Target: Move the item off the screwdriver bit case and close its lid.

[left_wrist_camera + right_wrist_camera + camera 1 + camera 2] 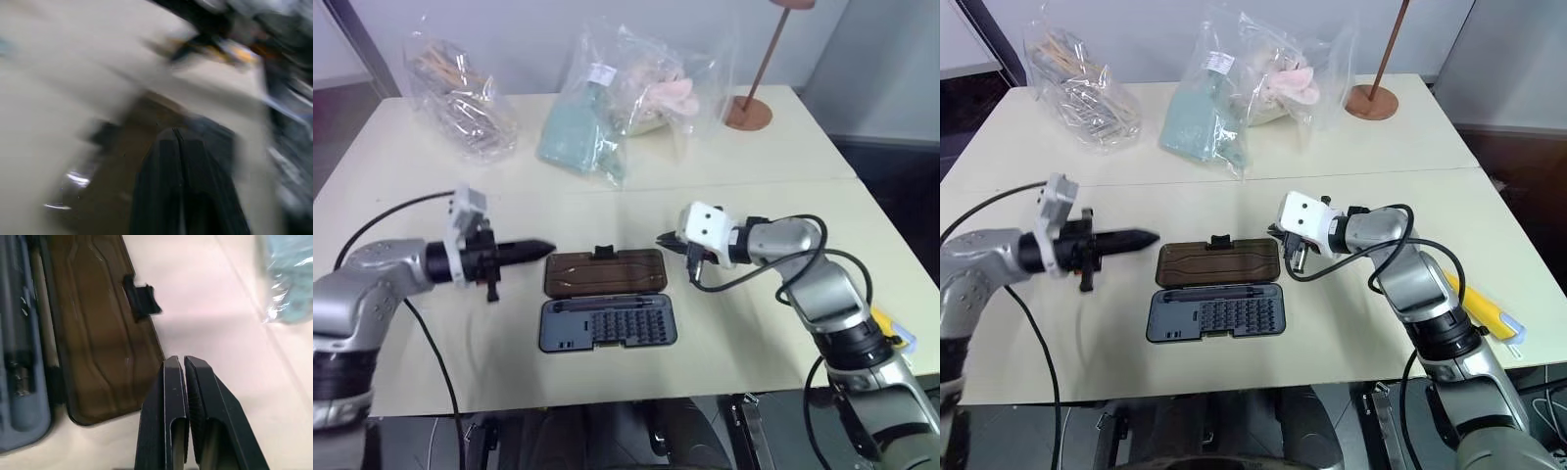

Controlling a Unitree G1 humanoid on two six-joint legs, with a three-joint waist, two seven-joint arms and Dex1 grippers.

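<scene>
Brown lid (605,272) flat open; right pincer (184,363) clenched empty; left pincer (546,247) blurred, state unclear.

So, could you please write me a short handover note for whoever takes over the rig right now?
Left gripper: empty, hovering off the left end of the lid; its jaws look nearly together, but I cannot tell for sure.
Right gripper: jaws shut, empty, at the right end of the lid.
Screwdriver bit case: lies open mid-table, its brown lid flat behind the grey base, latch tab pointing away from the robot.
Brush: on the table at the right edge, beside the right arm, clear of the case.
Done: brush is off the case.
Left: fold the lid over the base and latch it.
</scene>
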